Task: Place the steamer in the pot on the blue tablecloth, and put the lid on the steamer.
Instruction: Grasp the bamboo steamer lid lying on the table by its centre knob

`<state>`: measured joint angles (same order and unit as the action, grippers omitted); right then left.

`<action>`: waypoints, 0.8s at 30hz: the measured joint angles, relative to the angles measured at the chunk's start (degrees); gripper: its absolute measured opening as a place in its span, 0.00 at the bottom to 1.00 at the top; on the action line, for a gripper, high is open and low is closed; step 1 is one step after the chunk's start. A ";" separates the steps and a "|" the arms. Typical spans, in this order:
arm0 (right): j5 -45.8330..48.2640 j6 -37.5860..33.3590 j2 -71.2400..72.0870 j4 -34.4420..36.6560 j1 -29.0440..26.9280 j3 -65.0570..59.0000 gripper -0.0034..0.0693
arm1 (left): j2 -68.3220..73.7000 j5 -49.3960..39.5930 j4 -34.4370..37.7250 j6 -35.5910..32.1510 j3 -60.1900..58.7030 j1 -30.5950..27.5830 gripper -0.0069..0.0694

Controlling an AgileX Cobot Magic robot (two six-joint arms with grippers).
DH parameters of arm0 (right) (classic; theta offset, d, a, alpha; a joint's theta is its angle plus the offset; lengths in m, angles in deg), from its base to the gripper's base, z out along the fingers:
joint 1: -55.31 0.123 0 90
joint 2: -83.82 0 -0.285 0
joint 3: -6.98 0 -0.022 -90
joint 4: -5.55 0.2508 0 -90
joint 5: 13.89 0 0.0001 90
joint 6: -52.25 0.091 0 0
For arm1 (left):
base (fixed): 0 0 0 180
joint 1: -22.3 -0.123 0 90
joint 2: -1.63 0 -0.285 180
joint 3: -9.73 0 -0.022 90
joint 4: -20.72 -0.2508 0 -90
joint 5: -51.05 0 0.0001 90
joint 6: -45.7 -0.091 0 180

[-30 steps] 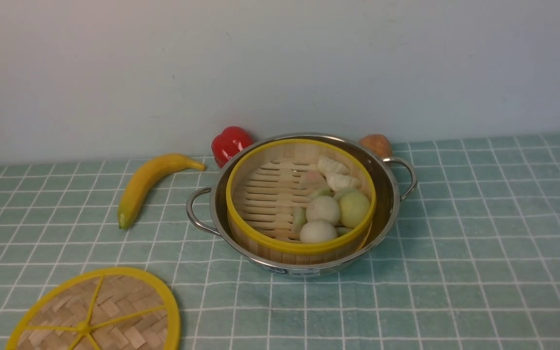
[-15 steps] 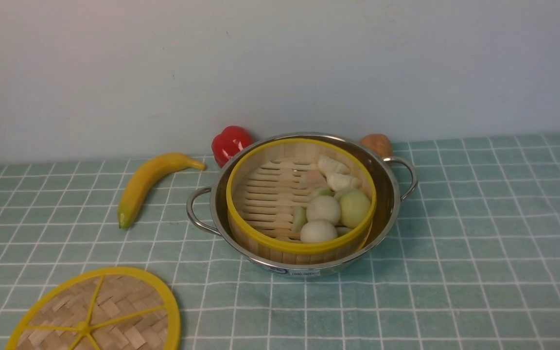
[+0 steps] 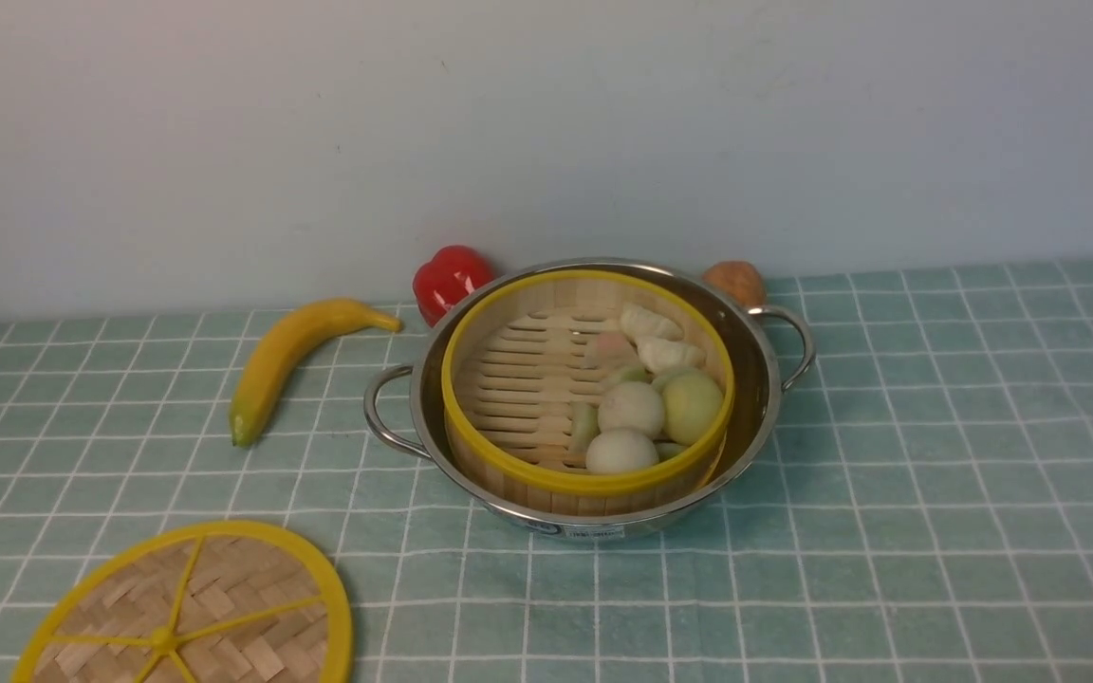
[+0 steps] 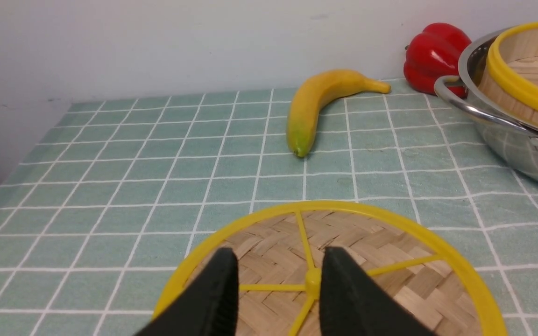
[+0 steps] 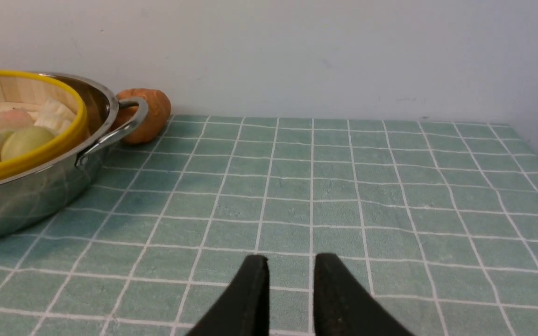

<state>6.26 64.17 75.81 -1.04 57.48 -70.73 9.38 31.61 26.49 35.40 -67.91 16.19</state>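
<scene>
In the front view you see the steamer point(image 3: 527, 379), with its dumplings point(image 3: 646, 408), sitting inside the pot point(image 3: 757, 379) on the blue tablecloth point(image 3: 935, 474). The lid point(image 3: 224, 607) lies flat on the cloth at the near left, well apart from the pot. A banana point(image 3: 286, 356) lies left of the pot, with a red pepper point(image 3: 452, 280) and a brown lump point(image 3: 734, 282) just behind it.

In the left wrist view your left gripper point(image 4: 279, 261) hangs over the lid. Its 2 fingers are moderately apart with nothing pinched. They do not touch the weave.

In the right wrist view your right gripper point(image 5: 291, 263) has its 2 fingers narrowly apart over bare cloth, right of the pot, holding nothing.
</scene>
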 joint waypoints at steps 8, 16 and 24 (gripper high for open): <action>-0.05 -0.23 0.00 0.48 0.00 0.00 0.31 | 0.00 0.00 0.00 0.00 0.00 0.00 0.41; -0.05 -0.23 0.00 0.48 0.00 0.00 0.34 | 0.00 0.00 0.00 0.00 0.00 0.00 0.41; -0.05 -0.23 0.00 0.48 0.00 0.00 0.36 | 0.00 2.96 3.19 1.16 0.00 0.00 0.41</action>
<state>6.20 63.95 75.81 -0.57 57.48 -70.73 9.38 34.56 29.69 36.57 -67.91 16.19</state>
